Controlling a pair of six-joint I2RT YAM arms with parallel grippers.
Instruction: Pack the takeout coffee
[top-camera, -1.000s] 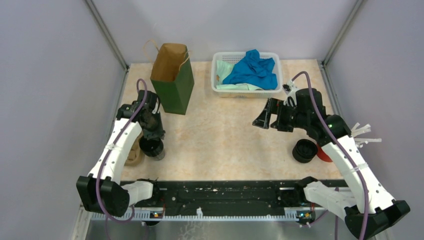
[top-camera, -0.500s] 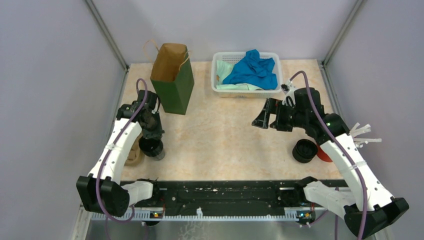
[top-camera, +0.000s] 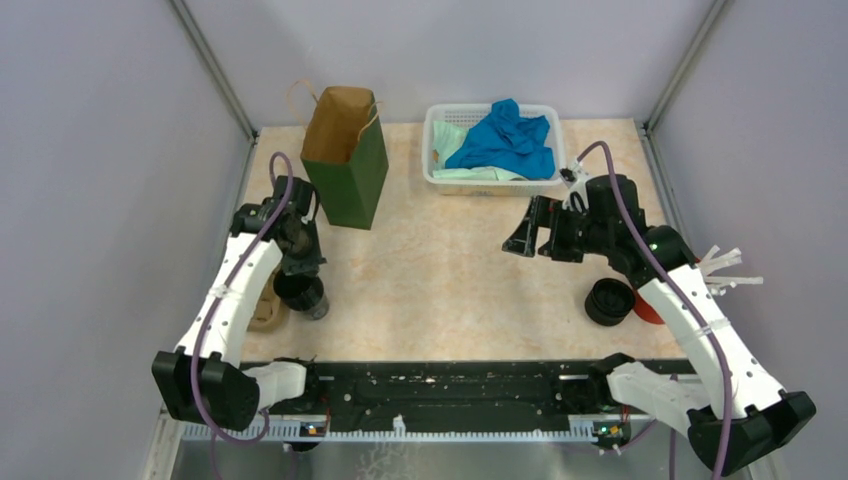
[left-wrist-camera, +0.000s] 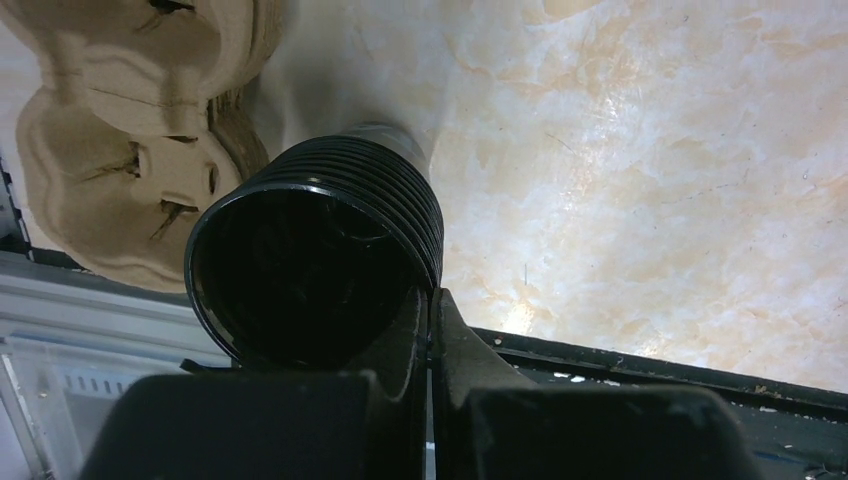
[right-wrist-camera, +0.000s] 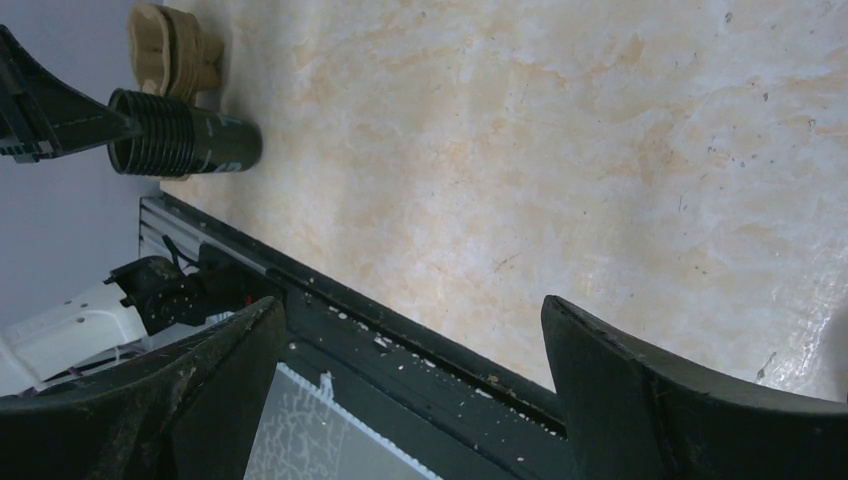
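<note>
Pinching the rim of the top cup of the black stack at the near left, the left claw (top-camera: 300, 268) has yet to bring it to the far green paper bag (top-camera: 352, 178); the right claw (top-camera: 535, 238) hangs wide, empty

Two black stacks show: the empty cups at the left and the round stack at the right. There is one green paper bag (top-camera: 348, 160), one white basket (top-camera: 480, 187), one blue cloth (top-camera: 503, 140) — perhaps a second, pale green one beneath it — one cardboard cup tray (left-wrist-camera: 110, 140) and one red cup (top-camera: 648, 310).
</note>
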